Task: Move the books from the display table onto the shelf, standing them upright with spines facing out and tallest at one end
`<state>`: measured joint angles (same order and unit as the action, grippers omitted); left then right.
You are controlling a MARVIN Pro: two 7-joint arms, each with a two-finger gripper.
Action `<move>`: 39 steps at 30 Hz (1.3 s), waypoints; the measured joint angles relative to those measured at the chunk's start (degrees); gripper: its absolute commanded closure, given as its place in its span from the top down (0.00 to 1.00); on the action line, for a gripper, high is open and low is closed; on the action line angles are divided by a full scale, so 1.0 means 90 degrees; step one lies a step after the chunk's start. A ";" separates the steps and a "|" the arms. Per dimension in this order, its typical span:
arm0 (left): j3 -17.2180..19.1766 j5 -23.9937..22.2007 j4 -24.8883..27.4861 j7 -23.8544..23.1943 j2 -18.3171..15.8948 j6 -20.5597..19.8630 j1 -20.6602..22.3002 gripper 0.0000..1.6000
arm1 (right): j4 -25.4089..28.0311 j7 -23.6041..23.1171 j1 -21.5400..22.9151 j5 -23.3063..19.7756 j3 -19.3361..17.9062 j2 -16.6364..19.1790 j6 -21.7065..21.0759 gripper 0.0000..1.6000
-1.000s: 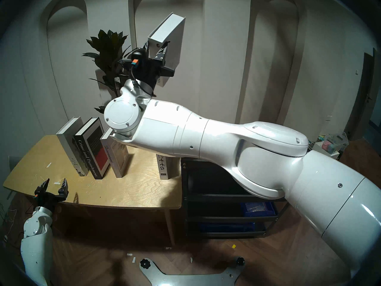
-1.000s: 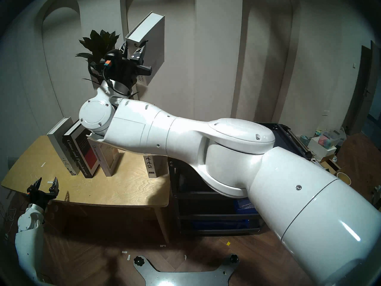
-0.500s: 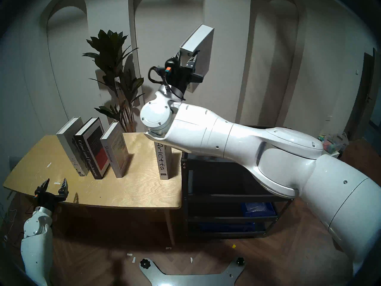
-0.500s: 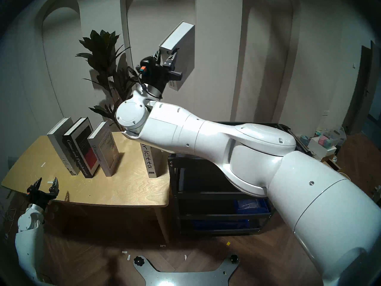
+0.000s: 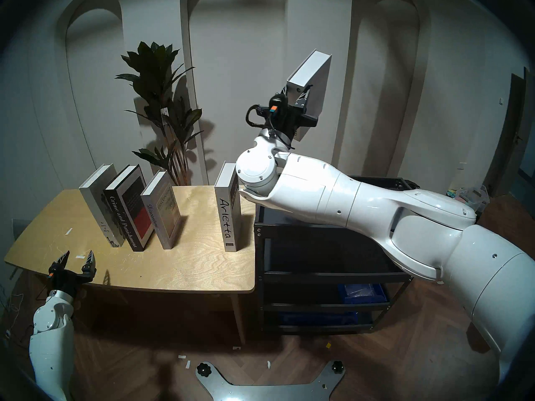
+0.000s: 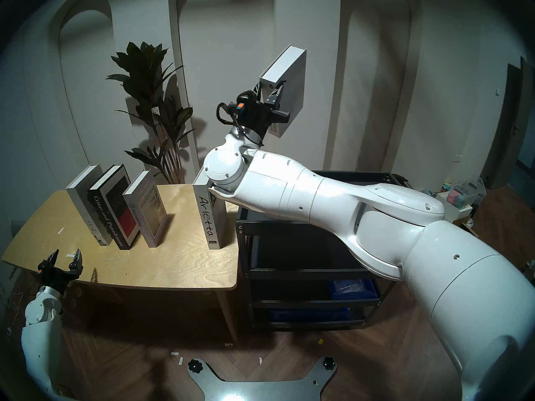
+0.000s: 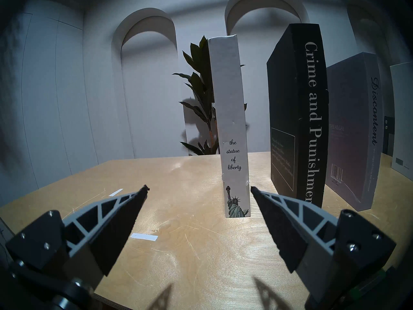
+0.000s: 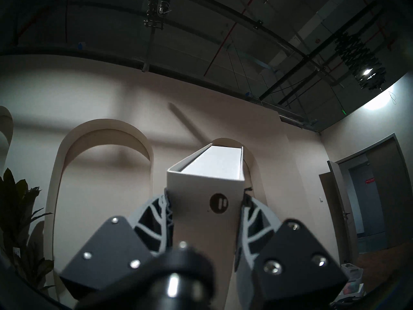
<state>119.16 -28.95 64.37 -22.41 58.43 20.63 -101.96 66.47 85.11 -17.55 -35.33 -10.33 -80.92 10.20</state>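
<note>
White Design Hotels yearbook point(image 5: 311, 82) held high in the air, above the far left corner of the black shelf trolley point(image 5: 324, 273), well clear of everything. Right tool point(image 5: 296, 96) clamped on its spine end, one finger on each cover; wrist view confirms the grip. Book's top edge runs up and away from the tool toward 1 o'clock in the head view, spine facing back at the robot.

Trolley's lipped top tray lies below the book, toward 5 o'clock. Judgement: the coming move is a descent onto that tray while swinging the long axis to vertical. Right arm is the only one near; its forearm crosses over the tray's left part, so open room is mostly toward the tray's right and far side.

Nearest obstacle: "Arietta" point(image 5: 228, 215), upright at the right edge of the surface point(image 5: 185, 264), just beside the right wrist joint, contact unclear. Statue of Liberty book point(image 5: 98, 206), "Crime and Punishment" point(image 5: 127, 209) and "Discontent" point(image 5: 160, 211) stand leaning at 9 o'clock, close together.

Left tool point(image 5: 78, 260) with fingers spread wide, empty, at the surface's near left corner.
</note>
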 measured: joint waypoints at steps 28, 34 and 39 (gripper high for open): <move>-0.0003 0.0000 -0.0049 0.0001 0.0016 0.0000 0.0001 1.00 | 0.1177 -0.0001 -0.0734 -0.0284 -0.0270 0.2072 -0.0161 0.00; -0.0003 0.0000 -0.0056 0.0001 0.0019 0.0000 0.0001 1.00 | 0.1416 -0.0003 -0.0904 -0.0402 -0.0318 0.2524 -0.0156 0.00; -0.0003 0.0000 -0.0061 0.0001 0.0021 0.0000 0.0002 1.00 | 0.1673 -0.0027 -0.1009 -0.0496 -0.0358 0.2917 -0.0090 0.00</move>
<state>119.13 -28.95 63.81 -22.40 58.63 20.62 -101.94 81.52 84.87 -26.63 -39.80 -13.55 -54.66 9.39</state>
